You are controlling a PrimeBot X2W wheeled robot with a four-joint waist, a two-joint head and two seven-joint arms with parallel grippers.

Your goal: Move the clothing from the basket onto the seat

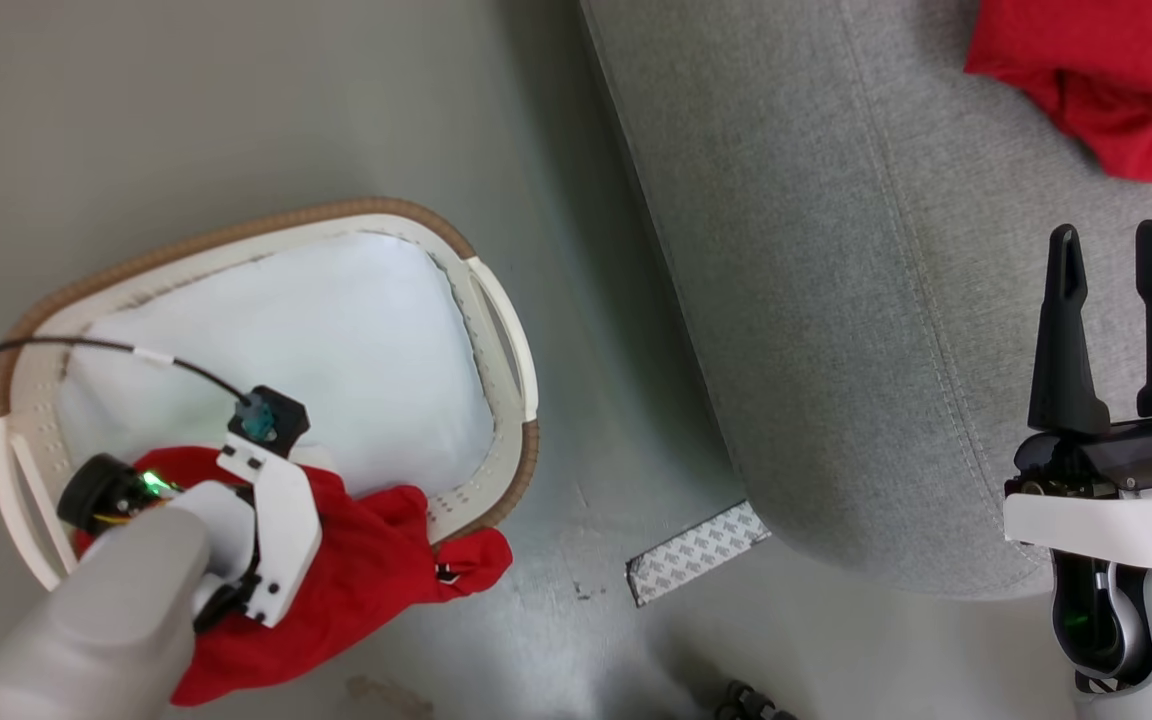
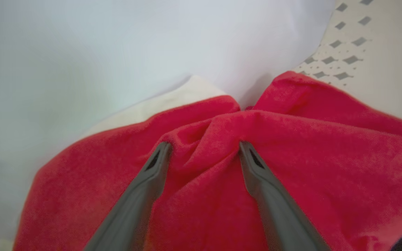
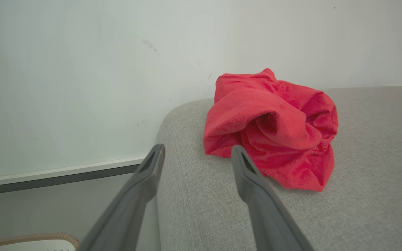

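The white basket (image 1: 236, 235) with its brown rim stands on the floor at the left, its white liner (image 1: 336, 350) mostly bare. One red garment (image 1: 376, 560) lies in the basket's near end and hangs over the rim. My left gripper (image 2: 204, 146) is open, both fingertips pressed into this red fabric (image 2: 291, 157) with a raised fold between them. A second red garment (image 1: 1106, 90) lies bunched on the grey sofa (image 1: 836, 250). Above the sofa's near part, my right gripper (image 1: 1108, 235) is open and empty, short of that garment (image 3: 267, 122).
A patterned grey strip (image 1: 698, 553) lies on the floor by the sofa's corner. A thin black cable (image 1: 86, 343) crosses above the basket to my left wrist. Grey floor separates basket and sofa. A pale wall (image 3: 82, 69) with a dark baseboard (image 3: 58, 176) stands behind the sofa.
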